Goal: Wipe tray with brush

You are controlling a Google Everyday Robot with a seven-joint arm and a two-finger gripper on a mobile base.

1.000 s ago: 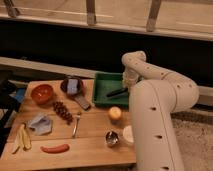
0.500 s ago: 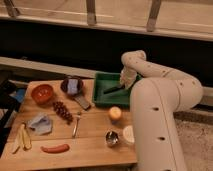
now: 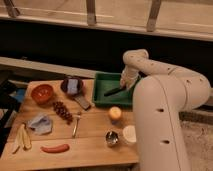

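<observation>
One end effector (image 3: 125,83), brush (image 3: 113,91), over tray (image 3: 102,84)

A wooden table (image 3: 90,150) carries a scatter of kitchen things. Near its back left corner sits a round red bowl (image 3: 42,93), and just right of it a dark dish (image 3: 71,86) holding something pale blue. A grey flat-bladed utensil (image 3: 82,102) lies just in front of that dish. A bunch of dark red grapes (image 3: 62,110) lies in front of the bowl, with a metal fork (image 3: 76,125) to its right. A crumpled blue-grey cloth (image 3: 40,123) lies toward the left edge, pale yellow strips (image 3: 21,137) just in front of it, and a long red item (image 3: 55,148) near the front edge. An orange fruit (image 3: 115,113), a small metal cup (image 3: 111,138) and a white cup (image 3: 129,134) stand to the right.
</observation>
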